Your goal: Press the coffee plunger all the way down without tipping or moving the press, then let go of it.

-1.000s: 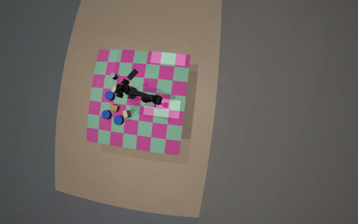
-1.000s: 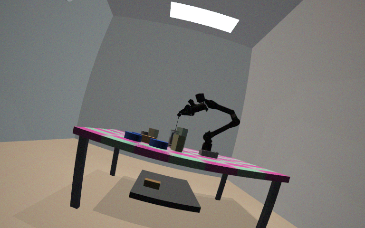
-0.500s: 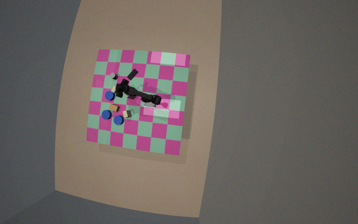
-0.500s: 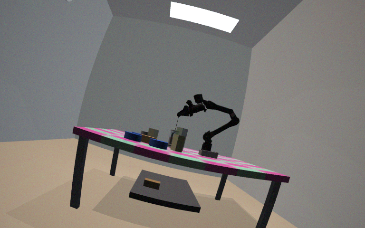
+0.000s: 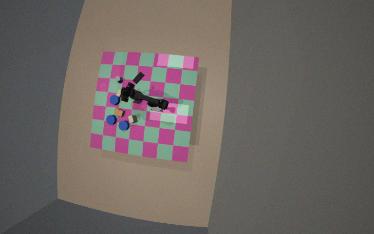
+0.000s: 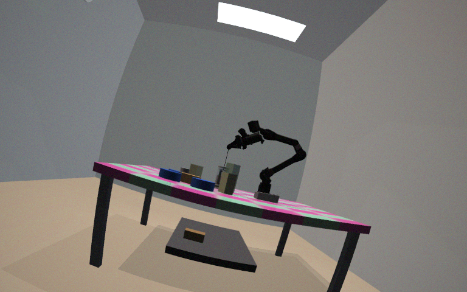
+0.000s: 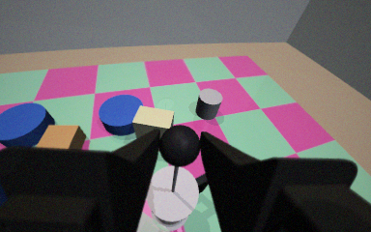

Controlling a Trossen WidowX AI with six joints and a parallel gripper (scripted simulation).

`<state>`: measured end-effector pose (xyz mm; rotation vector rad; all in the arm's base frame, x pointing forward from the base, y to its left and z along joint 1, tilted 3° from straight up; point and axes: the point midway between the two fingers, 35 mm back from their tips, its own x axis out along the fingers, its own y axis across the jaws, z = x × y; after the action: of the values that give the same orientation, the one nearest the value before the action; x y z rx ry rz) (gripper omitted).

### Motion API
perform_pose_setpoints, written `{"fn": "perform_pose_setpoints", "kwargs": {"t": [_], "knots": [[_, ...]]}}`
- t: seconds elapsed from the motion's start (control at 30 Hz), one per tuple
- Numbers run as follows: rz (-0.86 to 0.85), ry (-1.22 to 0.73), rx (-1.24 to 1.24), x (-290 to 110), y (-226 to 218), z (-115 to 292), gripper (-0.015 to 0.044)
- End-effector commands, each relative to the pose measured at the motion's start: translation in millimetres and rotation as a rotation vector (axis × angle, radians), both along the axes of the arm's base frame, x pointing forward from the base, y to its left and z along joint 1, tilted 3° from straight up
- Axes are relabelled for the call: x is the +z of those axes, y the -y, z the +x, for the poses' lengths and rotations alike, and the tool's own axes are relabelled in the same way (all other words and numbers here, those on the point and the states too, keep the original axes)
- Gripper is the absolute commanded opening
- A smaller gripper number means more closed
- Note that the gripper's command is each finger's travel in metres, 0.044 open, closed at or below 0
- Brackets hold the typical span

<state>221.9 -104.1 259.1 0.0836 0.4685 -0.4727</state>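
While its rod stands raised, the end effector (image 7: 180, 145) grips the plunger knob (image 7: 180, 143) — press (image 7: 172, 200) upright below.

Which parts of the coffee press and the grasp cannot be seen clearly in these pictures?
- Press body: wrist view, cut off by the bottom edge.
- Plunger knob: top view, hidden under the end effector; exterior view, too small.
- Contact of the fingers with the knob: wrist view, dark against dark.
- Press base: exterior view, behind an olive block.

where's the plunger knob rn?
Wrist view, centre: the black plunger knob sits clamped in the pincer, raised on its rod above the press lid.
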Motion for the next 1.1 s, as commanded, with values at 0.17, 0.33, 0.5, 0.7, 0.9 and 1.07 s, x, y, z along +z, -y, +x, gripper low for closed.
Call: {"fn": "perform_pose_setpoints", "kwargs": {"t": [0.17, 0.33, 0.5, 0.7, 0.9, 1.07], "knots": [[-0.001, -0.002, 0.003, -9, 1, 2, 0.0119], [-0.001, -0.002, 0.003, -17, 2, 3, 0.0119], [-0.001, -0.002, 0.003, -25, 2, 4, 0.0119], [-0.002, -0.002, 0.003, -34, 3, 5, 0.0119], [-0.002, -0.002, 0.003, -44, 4, 7, 0.0119], [-0.002, -0.002, 0.003, -52, 5, 7, 0.0119]]}}
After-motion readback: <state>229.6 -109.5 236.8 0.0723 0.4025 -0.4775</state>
